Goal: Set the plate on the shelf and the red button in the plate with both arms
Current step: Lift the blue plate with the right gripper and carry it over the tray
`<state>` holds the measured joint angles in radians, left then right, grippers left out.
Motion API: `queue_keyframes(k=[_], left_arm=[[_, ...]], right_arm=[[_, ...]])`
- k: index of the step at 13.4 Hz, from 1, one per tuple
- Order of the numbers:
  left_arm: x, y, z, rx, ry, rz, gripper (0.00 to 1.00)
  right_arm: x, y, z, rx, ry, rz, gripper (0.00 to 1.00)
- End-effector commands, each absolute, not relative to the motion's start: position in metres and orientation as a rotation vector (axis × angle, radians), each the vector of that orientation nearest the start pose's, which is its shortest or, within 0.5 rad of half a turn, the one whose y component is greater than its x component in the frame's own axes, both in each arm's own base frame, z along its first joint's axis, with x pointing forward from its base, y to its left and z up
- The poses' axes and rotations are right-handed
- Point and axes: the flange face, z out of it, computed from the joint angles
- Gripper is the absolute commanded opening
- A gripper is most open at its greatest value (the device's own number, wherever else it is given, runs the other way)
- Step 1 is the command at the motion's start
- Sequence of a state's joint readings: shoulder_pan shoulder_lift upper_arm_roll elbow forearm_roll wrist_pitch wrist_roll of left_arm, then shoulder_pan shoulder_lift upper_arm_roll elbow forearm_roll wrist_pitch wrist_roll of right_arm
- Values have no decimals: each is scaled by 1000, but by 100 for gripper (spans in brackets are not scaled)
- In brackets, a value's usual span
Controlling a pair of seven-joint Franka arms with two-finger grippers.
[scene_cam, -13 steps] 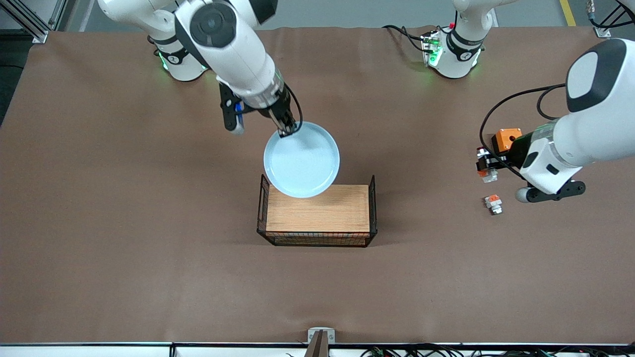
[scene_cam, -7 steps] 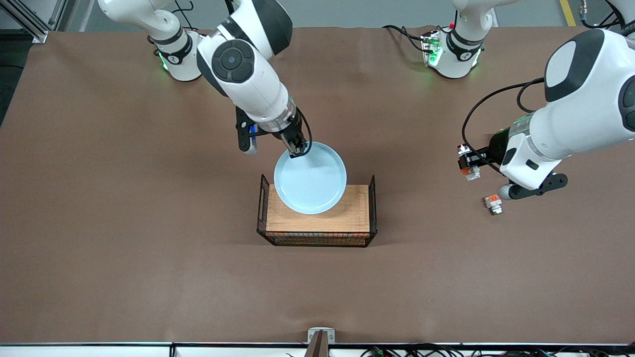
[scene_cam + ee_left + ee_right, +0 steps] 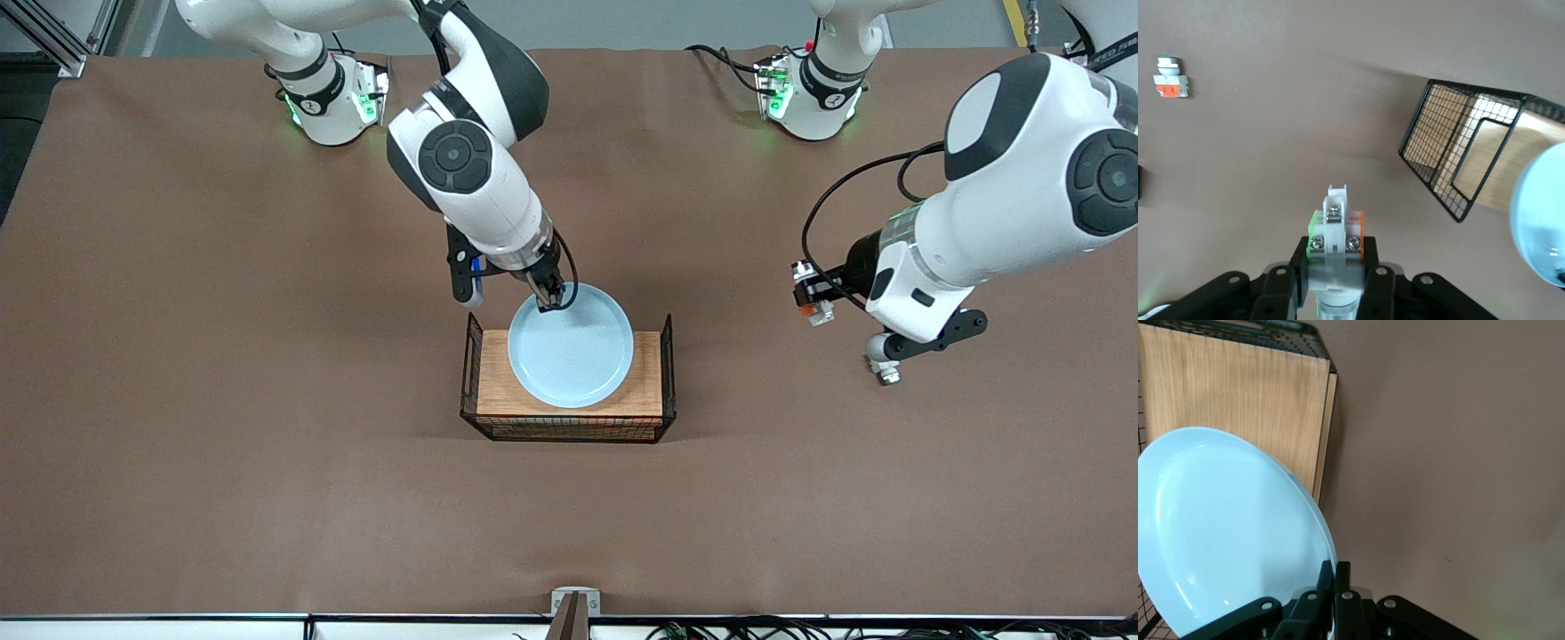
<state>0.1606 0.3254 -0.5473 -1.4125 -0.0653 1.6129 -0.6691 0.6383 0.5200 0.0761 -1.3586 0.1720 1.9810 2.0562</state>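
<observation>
My right gripper point(image 3: 551, 298) is shut on the rim of the pale blue plate point(image 3: 570, 351) and holds it over the wooden top of the wire basket point(image 3: 668, 373). In the right wrist view the black fingers point(image 3: 1345, 577) pinch the plate's rim point(image 3: 1225, 533) above the wood point(image 3: 1238, 393). My left gripper point(image 3: 811, 298) is shut on the red button point(image 3: 807, 308), a small white part with an orange-red block, and holds it up over bare table toward the left arm's end. In the left wrist view the button point(image 3: 1336, 223) sits between the fingers of my left gripper point(image 3: 1336, 257).
A stubbier white and orange-red piece point(image 3: 1170, 77) lies on the table; in the front view it point(image 3: 883, 373) is partly hidden under the left wrist. The basket point(image 3: 1451, 153) and the plate's edge point(image 3: 1541, 220) also show in the left wrist view. The brown table point(image 3: 267, 444) is bare around the basket.
My right gripper has carried the plate toward the front camera, so it now lies mostly over the basket's top. My left gripper has lifted the red button and moved it toward the basket.
</observation>
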Motion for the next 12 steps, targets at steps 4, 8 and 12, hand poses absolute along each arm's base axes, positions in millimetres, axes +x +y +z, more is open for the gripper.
queue_keyframes(k=[4, 8, 12], left_arm=[[604, -227, 539, -3271, -560, 304, 0], [599, -247, 536, -3266, -575, 311, 0], [597, -258, 536, -3266, -599, 306, 0]], right_arm=[[556, 475, 406, -2296, 1942, 185, 1], [559, 477, 389, -2315, 1932, 165, 2], [558, 479, 375, -2335, 1941, 156, 27]])
